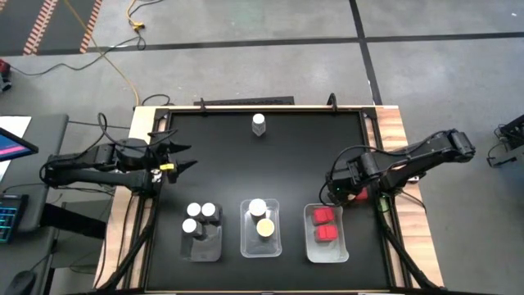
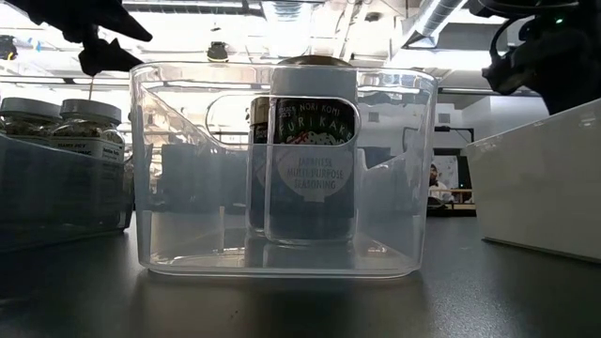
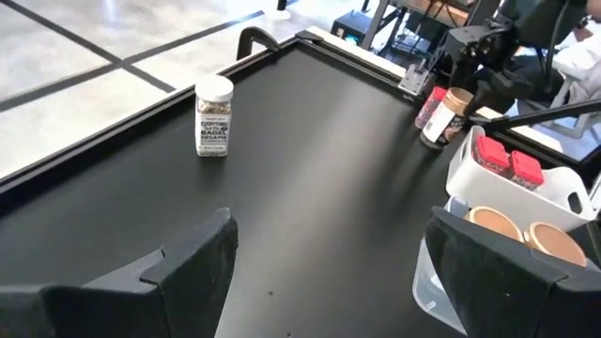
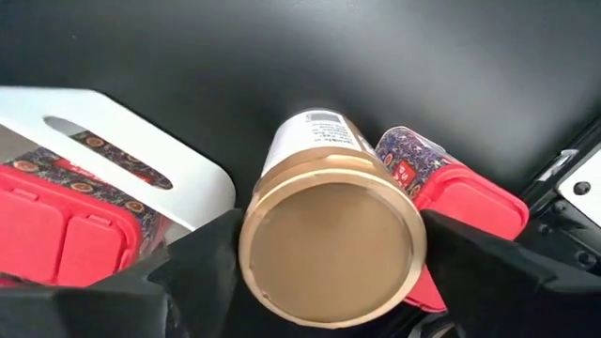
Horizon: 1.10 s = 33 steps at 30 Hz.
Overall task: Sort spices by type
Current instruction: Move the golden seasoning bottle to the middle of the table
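Here the right gripper, fingers apart, straddles an upright gold-capped jar touching a red-capped jar, beside the red-jar tray; left gripper waits open

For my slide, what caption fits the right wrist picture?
Right gripper straddling a tan-lidded jar beside a red-capped jar.

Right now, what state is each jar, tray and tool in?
Tan-lid jar: upright, between right tool's fingers, not clearly gripped.
Red-cap jar: upright beside it.
Lone white-cap jar: upright, unsorted.
Left tray: three white-cap jars.
Middle tray: two jars.
Right tray: two red-cap jars.
Left tool: open, empty.
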Each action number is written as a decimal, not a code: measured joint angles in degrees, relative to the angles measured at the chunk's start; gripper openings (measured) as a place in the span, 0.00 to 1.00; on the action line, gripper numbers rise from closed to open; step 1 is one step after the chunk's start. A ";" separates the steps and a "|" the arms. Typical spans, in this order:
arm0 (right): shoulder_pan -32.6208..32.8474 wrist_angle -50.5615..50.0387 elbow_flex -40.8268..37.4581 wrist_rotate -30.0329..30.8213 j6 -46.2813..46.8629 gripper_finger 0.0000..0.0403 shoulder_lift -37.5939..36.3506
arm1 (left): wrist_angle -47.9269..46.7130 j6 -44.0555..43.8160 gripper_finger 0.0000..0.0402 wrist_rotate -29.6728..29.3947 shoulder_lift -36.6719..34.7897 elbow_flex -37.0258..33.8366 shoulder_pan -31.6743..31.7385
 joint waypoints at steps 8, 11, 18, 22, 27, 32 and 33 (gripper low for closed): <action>-0.52 0.00 0.00 0.00 -3.65 0.82 0.00 | 0.00 -1.01 0.82 0.00 -0.02 0.00 0.00; -0.57 0.15 0.00 0.14 -5.58 0.78 0.00 | -0.02 -1.01 0.82 0.00 -0.01 0.00 -0.01; -0.57 0.42 0.02 0.42 -7.39 0.75 -0.06 | -0.37 -1.01 0.82 0.00 -0.02 0.00 -0.02; -0.72 0.27 0.10 1.47 -8.01 0.77 -0.11 | -0.37 -1.00 0.82 0.00 -0.01 0.00 -0.02; -3.34 0.17 2.63 2.76 -10.43 0.77 -0.10 | -0.37 -0.99 0.82 0.00 -0.02 0.00 0.00; -8.32 0.84 5.67 4.81 -13.78 0.77 -0.10 | -0.35 -0.99 0.82 -0.02 0.00 0.00 -0.02; -9.35 1.16 6.10 4.81 -14.73 0.77 -0.01 | -0.37 -0.99 0.82 -0.02 0.00 0.00 -0.02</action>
